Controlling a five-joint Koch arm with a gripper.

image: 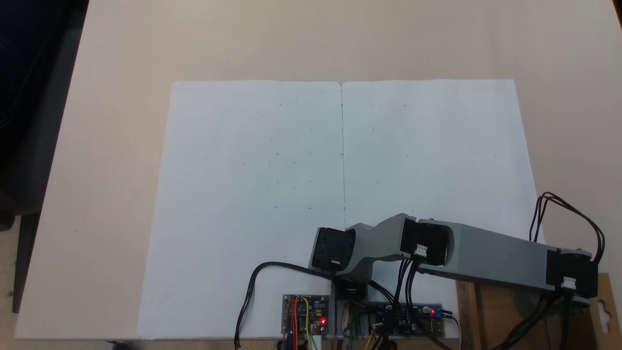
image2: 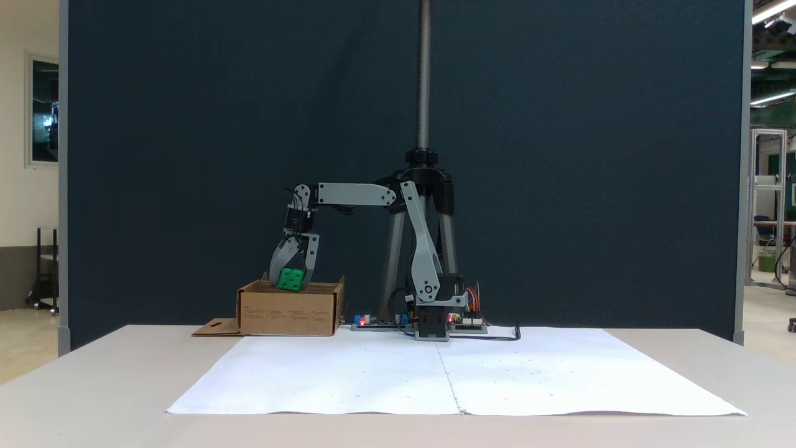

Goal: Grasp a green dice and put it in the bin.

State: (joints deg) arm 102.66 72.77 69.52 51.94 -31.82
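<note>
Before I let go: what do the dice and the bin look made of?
The green dice, held in the gripper over the bin, looks like smooth moulded plastic: uniform bright green, rounded edges, darker recessed pips. It could be rubbery; the view cannot say. The bin looks like plain matte corrugated cardboard: brown, folded walls, a flat flap lying on the table.
</note>
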